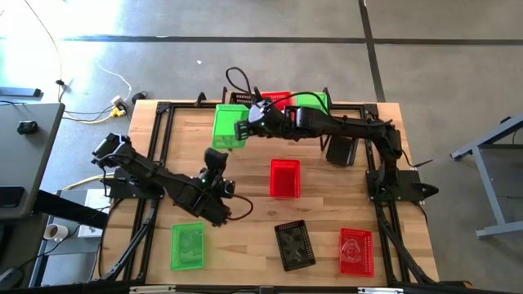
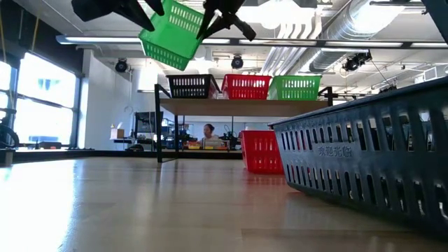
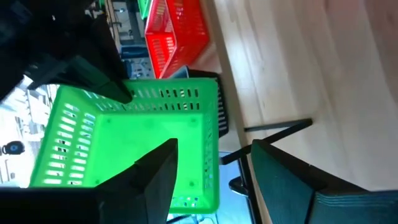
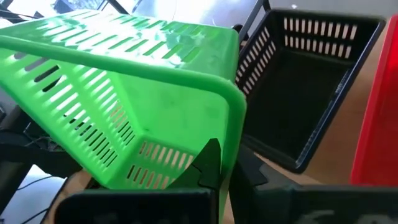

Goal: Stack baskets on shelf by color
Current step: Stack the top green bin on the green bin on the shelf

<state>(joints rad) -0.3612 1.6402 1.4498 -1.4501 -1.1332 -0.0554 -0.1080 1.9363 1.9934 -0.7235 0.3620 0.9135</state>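
A bright green basket (image 2: 171, 31) hangs tilted high above the table, with my right gripper (image 4: 227, 171) shut on it. My left gripper (image 3: 217, 180) stands part open just on the near side of it, its fingers partly apart under the basket's floor (image 3: 143, 134). The shelf (image 2: 238, 106) stands at the table's far edge. On its top sit a black basket (image 2: 190, 85), a red basket (image 2: 246, 86) and a green basket (image 2: 297, 87) side by side. In the high view the held basket (image 1: 229, 124) is over the shelf's left part. My right gripper pinches the green basket's rim (image 4: 231, 134) at one end wall, one finger (image 4: 208, 165) inside and the other outside. It comes slanting down from the table's right. The basket hangs tilted, clear of table and shelf. My left gripper: whether its fingers touch the basket I cannot tell.
On the table lie a red basket (image 1: 284, 177) in the middle, and a green basket (image 1: 188, 245), a black basket (image 1: 294, 243) and a red basket (image 1: 355, 249) along the near edge. A person (image 2: 208, 131) shows in the room beyond.
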